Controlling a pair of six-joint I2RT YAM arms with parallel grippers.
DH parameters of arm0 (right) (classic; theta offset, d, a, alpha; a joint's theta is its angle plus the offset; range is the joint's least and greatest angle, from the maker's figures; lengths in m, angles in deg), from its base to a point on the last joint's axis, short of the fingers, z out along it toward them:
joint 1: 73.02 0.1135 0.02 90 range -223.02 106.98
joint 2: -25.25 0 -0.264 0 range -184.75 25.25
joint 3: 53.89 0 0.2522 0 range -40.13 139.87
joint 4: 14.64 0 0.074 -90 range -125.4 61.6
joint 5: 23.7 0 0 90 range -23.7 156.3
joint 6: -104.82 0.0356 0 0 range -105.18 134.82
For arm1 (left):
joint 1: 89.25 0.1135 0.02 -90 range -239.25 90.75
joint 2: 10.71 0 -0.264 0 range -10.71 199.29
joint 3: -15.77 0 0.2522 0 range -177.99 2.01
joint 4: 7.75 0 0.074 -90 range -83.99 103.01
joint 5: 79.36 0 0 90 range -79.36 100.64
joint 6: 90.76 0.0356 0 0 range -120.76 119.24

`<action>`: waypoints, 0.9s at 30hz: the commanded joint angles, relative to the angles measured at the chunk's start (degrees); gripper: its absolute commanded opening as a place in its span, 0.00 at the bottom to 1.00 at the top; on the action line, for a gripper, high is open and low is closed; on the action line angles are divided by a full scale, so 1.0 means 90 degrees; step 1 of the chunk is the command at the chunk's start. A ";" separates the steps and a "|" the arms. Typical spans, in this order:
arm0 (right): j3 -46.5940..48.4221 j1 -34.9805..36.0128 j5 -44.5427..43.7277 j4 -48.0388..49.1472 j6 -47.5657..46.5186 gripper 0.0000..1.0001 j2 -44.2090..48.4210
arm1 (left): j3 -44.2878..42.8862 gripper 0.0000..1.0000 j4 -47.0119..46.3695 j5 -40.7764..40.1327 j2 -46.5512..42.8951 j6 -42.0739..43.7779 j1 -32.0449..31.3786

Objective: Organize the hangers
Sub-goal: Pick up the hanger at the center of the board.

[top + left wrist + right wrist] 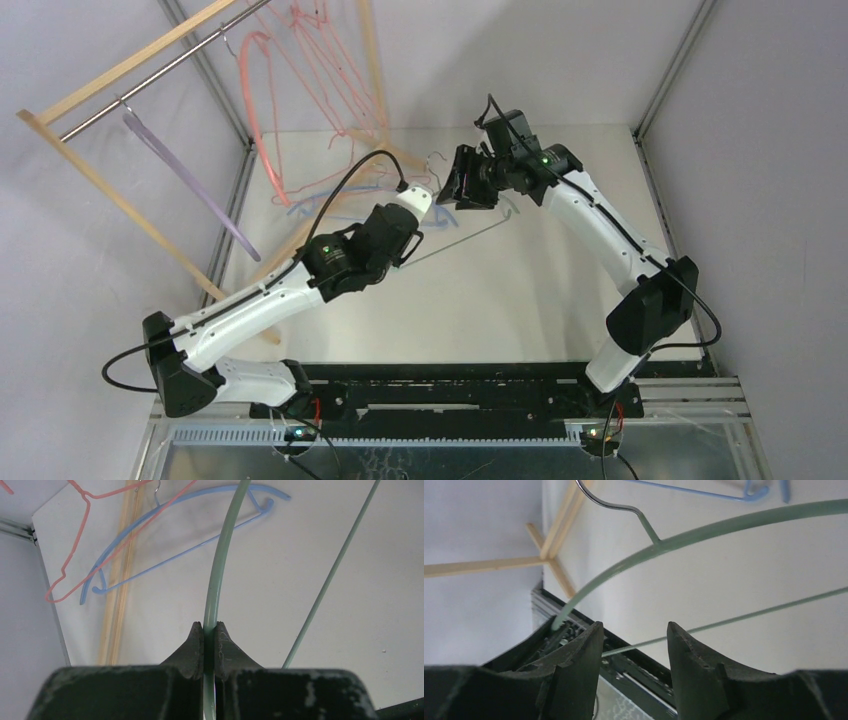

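At the near edge of the table (500, 300) sit both arm bases, and from there the left arm stretches out toward the middle. The left gripper (209, 630) is clenched tight on the curved arm of the green hanger (222, 555), which is pinched squarely between its fingertips. The hanger's thin straight bar runs off to the right of it. A little farther out comes the right gripper (634, 635), facing the left one with its jaws parted and nothing between them. The green curve sweeps just past one fingertip, and its metal hook (609, 502) rises beyond. Past that, a blue hanger (185, 550) lies flat on the table, crossed by a pink-red wire hanger (75, 535). At the far left, the wooden rack (100, 190) carries a lilac hanger (190, 185) on its rod, with more pink hangers (300, 60) hanging farther along.
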 commanded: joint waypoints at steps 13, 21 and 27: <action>-0.0058 0.0425 0.0385 0.2034 0.2047 0.57 -0.0766 | -0.0559 0.00 -0.0613 -0.0648 -0.0203 -0.0143 -0.0243; -0.0075 0.0497 0.0291 0.2675 0.2159 0.10 -0.0940 | -0.0437 0.00 -0.0748 -0.0699 -0.0429 -0.0212 -0.0366; -0.0376 0.0445 0.0685 0.3433 0.1725 0.00 -0.0684 | -0.0052 0.03 -0.1000 -0.0139 -0.0787 -0.0224 -0.0378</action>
